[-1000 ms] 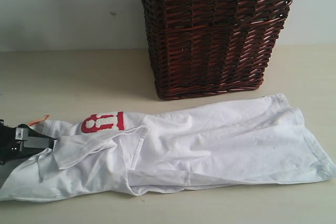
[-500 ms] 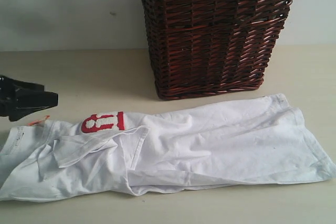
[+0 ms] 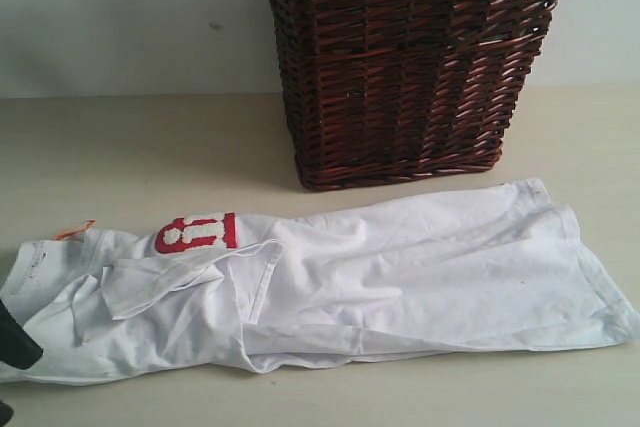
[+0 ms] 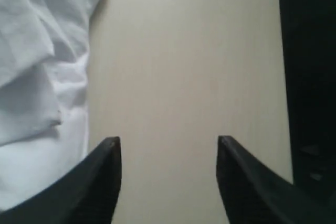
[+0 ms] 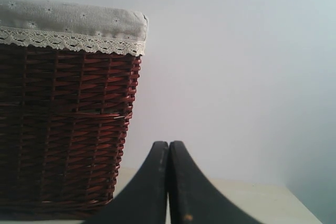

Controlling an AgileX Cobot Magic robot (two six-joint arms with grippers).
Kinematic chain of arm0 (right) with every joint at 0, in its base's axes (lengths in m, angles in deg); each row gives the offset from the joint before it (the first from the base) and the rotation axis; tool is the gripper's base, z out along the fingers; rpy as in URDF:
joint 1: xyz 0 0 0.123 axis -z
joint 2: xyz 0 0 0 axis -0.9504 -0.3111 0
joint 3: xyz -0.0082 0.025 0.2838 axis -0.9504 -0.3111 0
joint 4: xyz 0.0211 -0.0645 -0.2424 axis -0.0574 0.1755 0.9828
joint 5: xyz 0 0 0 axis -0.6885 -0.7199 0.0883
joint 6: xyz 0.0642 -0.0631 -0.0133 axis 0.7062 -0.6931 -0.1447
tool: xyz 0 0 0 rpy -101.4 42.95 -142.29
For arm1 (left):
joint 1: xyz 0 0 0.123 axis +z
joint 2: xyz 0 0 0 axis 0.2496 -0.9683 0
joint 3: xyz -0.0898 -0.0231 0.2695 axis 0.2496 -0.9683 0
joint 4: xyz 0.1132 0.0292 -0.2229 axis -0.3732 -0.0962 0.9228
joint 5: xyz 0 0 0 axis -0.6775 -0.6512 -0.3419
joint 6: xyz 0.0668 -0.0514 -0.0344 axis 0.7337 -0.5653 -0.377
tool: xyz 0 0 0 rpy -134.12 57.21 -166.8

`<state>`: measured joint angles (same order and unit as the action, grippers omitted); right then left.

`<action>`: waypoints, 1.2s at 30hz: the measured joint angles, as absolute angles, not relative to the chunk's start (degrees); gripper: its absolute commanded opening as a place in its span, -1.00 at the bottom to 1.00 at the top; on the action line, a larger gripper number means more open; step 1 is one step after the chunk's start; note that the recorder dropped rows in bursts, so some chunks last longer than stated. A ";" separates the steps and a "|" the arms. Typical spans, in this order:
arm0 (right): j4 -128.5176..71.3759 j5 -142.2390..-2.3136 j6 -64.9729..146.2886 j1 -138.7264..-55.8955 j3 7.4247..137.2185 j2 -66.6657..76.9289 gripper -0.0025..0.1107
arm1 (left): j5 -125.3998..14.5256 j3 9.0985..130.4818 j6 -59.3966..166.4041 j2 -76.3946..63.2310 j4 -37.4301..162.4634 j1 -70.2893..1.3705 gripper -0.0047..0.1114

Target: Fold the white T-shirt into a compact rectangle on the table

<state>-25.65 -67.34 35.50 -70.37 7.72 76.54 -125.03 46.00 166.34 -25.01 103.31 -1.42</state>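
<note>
Presently left jaws gape empty over tabletop (image 4: 184,51) beside the white T-shirt (image 4: 37,77); right jaws sit shut (idle); closing here would likely miss cloth.

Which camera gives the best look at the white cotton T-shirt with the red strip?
The exterior view: the whole white cotton T-shirt lies stretched on the pale beige table, red lettered strip and orange tag visible. The left wrist view catches only a crumpled edge. The right wrist view shows none, just the dark brown wicker basket.
</note>
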 measured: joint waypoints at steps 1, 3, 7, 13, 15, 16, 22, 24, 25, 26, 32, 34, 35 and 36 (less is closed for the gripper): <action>-25.65 -67.34 35.50 -70.37 7.72 76.54 -0.96 | -125.03 45.45 166.34 -25.01 103.15 -1.42 -0.11; -25.65 -67.34 35.50 -70.37 7.72 76.54 -0.96 | -125.03 44.17 166.34 -25.01 103.04 -1.42 -0.27; -25.65 -67.34 35.50 -70.37 7.72 76.54 -0.96 | -125.03 43.07 166.43 -26.33 106.10 -1.72 -0.42; -25.65 -67.34 35.50 -70.37 7.72 76.54 -0.96 | -125.03 43.07 166.43 -30.36 114.65 -4.61 -0.93; -25.65 -67.34 35.50 -70.37 7.72 76.54 -0.96 | -125.03 43.07 166.43 -31.65 117.06 -6.51 -0.92; -25.65 -67.34 35.50 -70.37 7.72 76.54 -0.96 | -125.03 43.07 166.43 -32.11 117.68 -7.32 -0.92; -25.65 -67.34 35.50 -70.37 7.72 76.54 -0.96 | -119.69 42.85 166.43 -34.41 117.94 -12.45 -0.92; -25.65 -67.34 35.50 -70.37 7.72 76.54 -0.96 | -114.00 42.85 166.43 -34.68 119.57 -13.18 -0.92; -25.65 -67.34 35.50 -70.37 7.72 76.54 -0.96 | -111.14 42.85 166.43 -34.76 121.15 -13.39 -0.92; -25.65 -67.34 35.50 -70.37 7.72 76.54 -0.96 | -107.06 42.85 166.43 -34.76 124.40 -13.43 -0.92; -25.65 -67.34 35.50 -70.37 7.72 76.54 -0.96 | -98.27 46.03 166.57 -34.76 127.80 -13.43 -0.92; -25.65 -67.34 35.50 -70.37 7.72 76.54 -0.96 | -96.52 47.59 166.57 -34.76 129.61 -13.43 -0.92; -25.65 -67.34 35.50 -70.37 7.72 76.54 -0.96 | -96.15 48.50 166.57 -34.76 130.93 -13.43 -0.92; -25.65 -67.34 35.50 -70.37 7.72 76.54 -0.96 | -96.01 49.19 166.57 -34.76 132.03 -13.43 -0.92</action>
<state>-25.65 -67.34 35.50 -70.37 7.72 76.54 -96.01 49.19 166.57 -34.76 132.03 -13.43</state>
